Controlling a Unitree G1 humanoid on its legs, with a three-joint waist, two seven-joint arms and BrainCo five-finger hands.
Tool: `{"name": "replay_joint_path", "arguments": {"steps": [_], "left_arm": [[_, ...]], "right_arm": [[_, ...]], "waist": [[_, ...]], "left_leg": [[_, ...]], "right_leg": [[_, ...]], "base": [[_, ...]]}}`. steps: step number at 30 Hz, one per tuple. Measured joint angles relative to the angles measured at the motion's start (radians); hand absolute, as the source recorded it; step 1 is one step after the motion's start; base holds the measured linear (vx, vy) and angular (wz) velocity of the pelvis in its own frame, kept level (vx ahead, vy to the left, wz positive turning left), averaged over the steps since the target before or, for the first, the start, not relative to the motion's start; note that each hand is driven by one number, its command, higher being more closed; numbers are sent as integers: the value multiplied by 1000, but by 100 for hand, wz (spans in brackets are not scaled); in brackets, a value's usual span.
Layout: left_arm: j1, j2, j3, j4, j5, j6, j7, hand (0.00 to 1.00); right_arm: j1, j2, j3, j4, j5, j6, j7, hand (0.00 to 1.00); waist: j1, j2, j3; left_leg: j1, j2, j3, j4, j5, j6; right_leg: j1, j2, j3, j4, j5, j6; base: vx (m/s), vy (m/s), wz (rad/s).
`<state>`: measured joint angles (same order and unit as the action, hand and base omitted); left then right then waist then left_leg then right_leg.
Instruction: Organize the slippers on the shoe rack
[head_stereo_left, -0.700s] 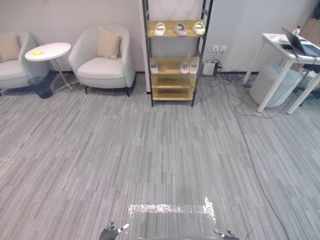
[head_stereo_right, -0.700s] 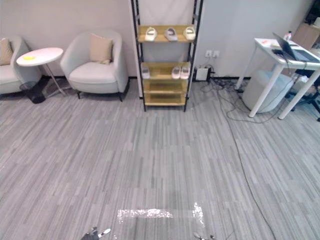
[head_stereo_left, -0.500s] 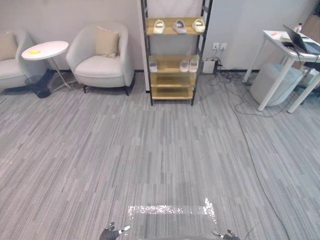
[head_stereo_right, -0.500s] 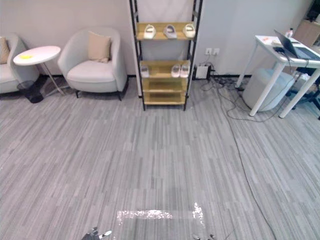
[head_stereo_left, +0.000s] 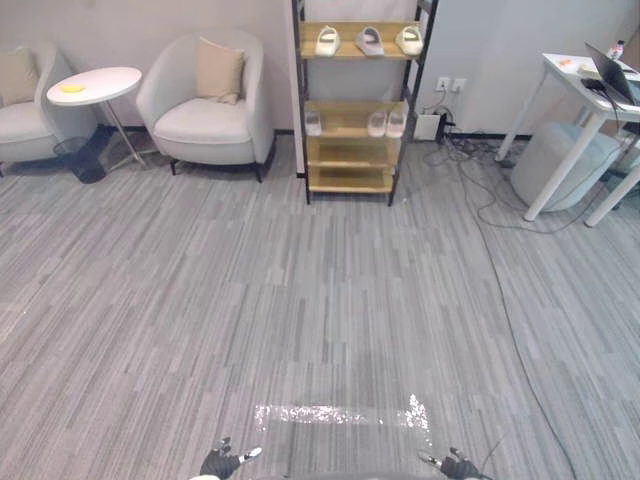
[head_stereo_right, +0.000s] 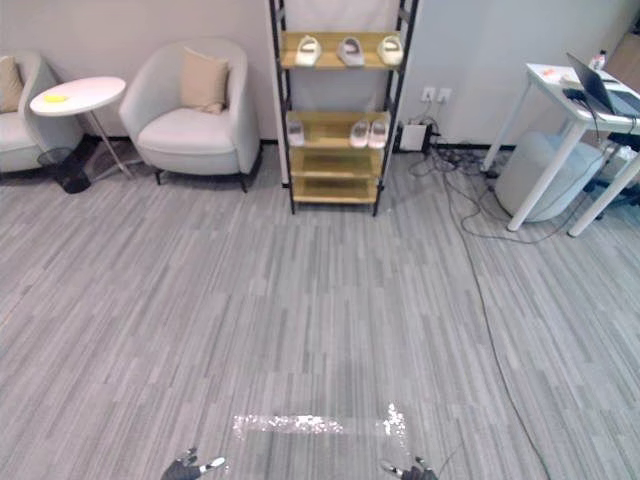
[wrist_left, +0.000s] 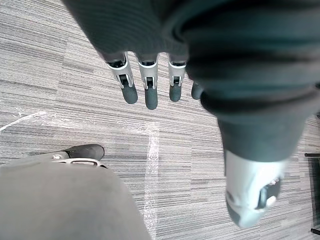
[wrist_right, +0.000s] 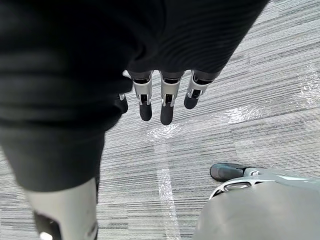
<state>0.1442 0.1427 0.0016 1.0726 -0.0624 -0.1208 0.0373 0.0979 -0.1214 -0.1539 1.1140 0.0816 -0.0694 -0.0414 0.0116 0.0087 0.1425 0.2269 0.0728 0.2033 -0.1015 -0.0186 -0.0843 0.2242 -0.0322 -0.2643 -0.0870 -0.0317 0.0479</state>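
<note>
Grey carpet (head_stereo_left: 300, 250) lies between the slippers (head_stereo_left: 369, 40) on the shoe rack (head_stereo_left: 350, 180) and the left hand (wrist_left: 148, 82) and right hand (wrist_right: 167, 97); wrist views reveal straight, empty fingers.

Open floor (head_stereo_left: 320, 300) runs from me to the rack (head_stereo_left: 345, 152). An armchair (head_stereo_left: 205, 125) stands left of it, a table (head_stereo_right: 555, 85) farther right.

Armchair (head_stereo_left: 205, 125) beside round table (head_stereo_left: 95, 84); white desk (head_stereo_left: 572, 80) right.

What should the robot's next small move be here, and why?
Probably a step forward toward the shoe rack: it stands far across the carpet with the slippers on it, and the left hand and right hand hang open, holding nothing.
</note>
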Motion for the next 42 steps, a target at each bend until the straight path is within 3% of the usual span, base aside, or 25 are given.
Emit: {"name": "replay_joint_path", "arguments": {"steps": [6,7,8,10,12,14,15,16,19,21,22,23,24,25,26,28,29,30,32,35,37,39,40,41,42], "left_arm": [[-7,2,1,0,-1,0,0,0],[-15,7,2,0,-3,1,0,0],[-20,12,4,-1,-5,1,1,0],[-29,10,11,-1,-11,1,1,0],[-34,15,11,-5,-13,2,2,0],[-34,-1,13,-22,-18,2,4,0],[-34,-3,14,-22,-19,1,5,0],[-36,-3,21,-22,-19,1,5,0],[-36,-9,21,-37,-19,0,9,0],[-35,-12,21,-46,-21,0,18,0],[-32,-19,21,-48,-21,0,20,0],[-24,-20,23,-47,-26,0,20,0],[-21,-10,24,-47,-42,0,19,0],[-16,11,25,-46,-45,1,20,0],[-21,19,27,-42,-47,1,20,0],[-23,30,26,-37,-47,3,20,0],[-22,34,18,-38,-47,5,20,0],[-23,33,17,-38,-48,5,21,0],[-23,28,7,-39,-49,2,21,0],[-34,14,11,-39,-57,3,21,0],[-39,1,12,-41,-57,2,21,0],[-33,2,23,-42,-56,-1,22,0],[-31,5,29,-42,-55,-1,23,0],[-28,-5,52,-32,-55,1,26,0],[-29,-30,56,-26,-55,0,26,0]], "right_arm": [[-1,0,1,-1,1,-1,0,0],[-7,3,2,0,4,-1,0,0],[-12,4,9,1,6,-1,0,0],[-21,-1,14,0,8,-1,0,0],[-19,-3,21,0,9,-2,-3,0],[-18,-24,30,0,25,-2,-7,0],[-16,-31,41,0,39,-2,-10,0],[-16,-31,41,0,40,-1,-14,0],[-27,-30,40,0,47,-1,-18,0],[-42,-29,39,-1,48,-1,-19,0],[-46,-32,39,-3,48,-2,-19,0],[-49,-33,40,-3,48,-2,-19,0],[-51,-24,40,-3,47,-2,-19,0],[-41,4,40,-1,47,-1,-19,0],[-42,23,39,-1,43,-3,-15,0],[-64,52,38,-10,38,-4,-3,0],[-65,54,40,-13,35,-5,2,0],[-66,54,41,-18,34,-5,5,0],[-69,54,46,-24,26,-5,8,0],[-102,42,48,-33,6,-16,15,0],[-119,32,49,-36,4,-19,18,0],[-119,37,50,-35,0,-18,20,0],[-113,40,51,-35,0,-18,22,0],[-113,34,49,-38,8,-20,25,0],[-125,26,51,-33,0,-18,24,0]], "waist": [[0,-3,4],[0,-5,10],[0,-11,19],[3,3,37],[5,4,38],[23,35,56],[25,34,62],[27,35,61],[37,25,63],[51,20,64],[53,27,61],[56,35,57],[62,20,46],[71,-24,27],[74,-44,17],[70,-60,31],[64,-56,33],[61,-56,35],[59,-47,34],[42,-18,51],[36,5,65],[34,-7,63],[32,-19,57],[21,-17,52],[23,17,44]], "left_leg": [[-15,8,10,3,-4,-3],[-36,15,13,58,-34,-7],[-80,30,13,158,-85,-9],[-158,80,26,359,-174,-19],[-261,127,51,599,-186,-11],[-334,190,56,832,-156,24],[-385,198,45,927,-132,37],[-408,179,25,948,-167,39],[-461,77,16,748,-209,40],[-487,-20,-36,478,-140,17],[-490,-35,-68,389,-109,12],[-501,-34,-92,374,-70,39],[-512,-48,-95,429,-37,65],[-516,-70,-75,463,-79,81],[-504,-76,-60,464,-107,86],[-387,-93,-50,427,-142,102],[-333,-101,-49,413,-155,113],[-255,-109,-54,384,-172,120],[-121,-109,-67,296,-177,123],[-24,-71,-74,223,-178,121],[7,-36,-78,216,-181,119],[43,-36,-86,211,-207,82],[65,-44,-108,213,-240,71],[102,-34,-143,224,-308,49],[105,-6,-155,247,-318,43]], "right_leg": [[-12,10,7,-4,-2,-3],[-14,10,12,0,-7,-9],[-16,13,16,1,-12,-10],[-15,34,25,14,-37,-20],[-13,41,41,26,-58,-31],[18,61,76,41,-78,-44],[33,60,91,47,-92,-52],[41,48,106,58,-103,-56],[36,-14,139,70,-128,-48],[22,-59,161,75,-156,-19],[19,-61,170,80,-173,-6],[23,-55,182,91,-198,12],[25,-69,192,128,-241,17],[8,-96,200,201,-272,27],[-52,-114,211,335,-282,37],[-195,-141,232,761,-209,101],[-231,-156,224,904,-197,113],[-259,-177,173,1029,-205,84],[-302,-199,65,1074,-252,10],[-425,-152,-6,849,-286,-10],[-465,-88,27,596,-219,-3],[-468,-48,121,312,-32,7],[-469,-50,143,285,24,7],[-477,-41,163,352,106,-24],[-485,-22,137,399,58,-23]], "base": [[4,-9,-3],[38,-24,-11],[53,-40,-14],[31,-36,-12],[24,-25,-17],[111,-5,-38],[148,30,-31],[178,51,-26],[252,103,-36],[290,161,-47],[319,217,-43],[423,254,-42],[464,238,-39],[518,164,-37],[524,157,-42],[509,182,-20],[510,149,19],[522,127,18],[495,63,15],[536,-20,9],[388,-83,11],[385,-124,28],[494,-242,54],[580,-267,45],[564,-276,52]]}}
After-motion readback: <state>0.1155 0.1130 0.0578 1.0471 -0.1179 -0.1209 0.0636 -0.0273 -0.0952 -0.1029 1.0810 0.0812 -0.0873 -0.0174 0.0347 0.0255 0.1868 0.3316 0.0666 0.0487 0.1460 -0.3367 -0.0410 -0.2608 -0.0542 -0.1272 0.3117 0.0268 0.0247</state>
